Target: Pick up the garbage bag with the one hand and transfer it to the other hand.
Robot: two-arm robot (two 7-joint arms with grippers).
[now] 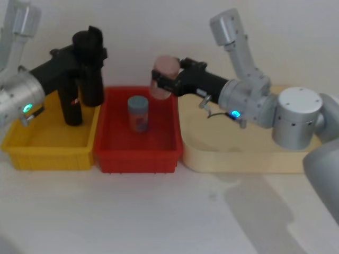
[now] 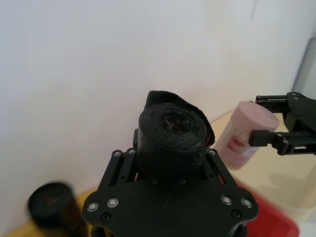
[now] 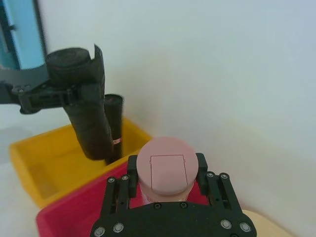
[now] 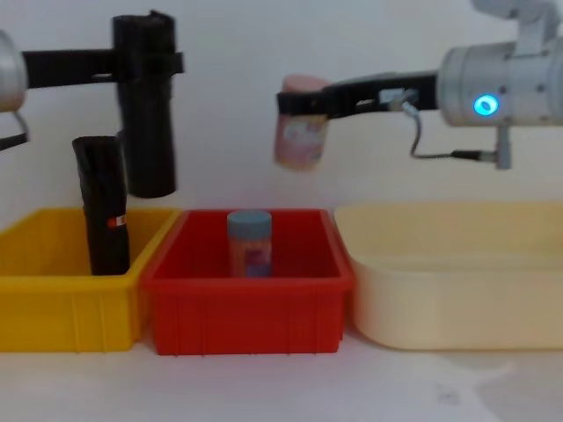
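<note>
Left claw [image 4: 146,62] is clamped near the top of the garbage bag [image 4: 149,145], and the roll hangs upright in the air over the yellow bin [image 4: 53,299], its lower end clear of the rim. Just at 7 o'clock of it in the chest view, the tagged black roll [image 4: 104,207] stands in that bin. Across the gap, the right claw [image 4: 303,101] is shut on a pink bottle [image 4: 300,136], above the red bin [image 4: 246,312] with its blue can [image 4: 250,243]. From the right claw, the bag sits at 9 o'clock, at about equal height, long axis vertical. For my money, that bottle blocks the handover: the receiving claw needs emptying first.
</note>
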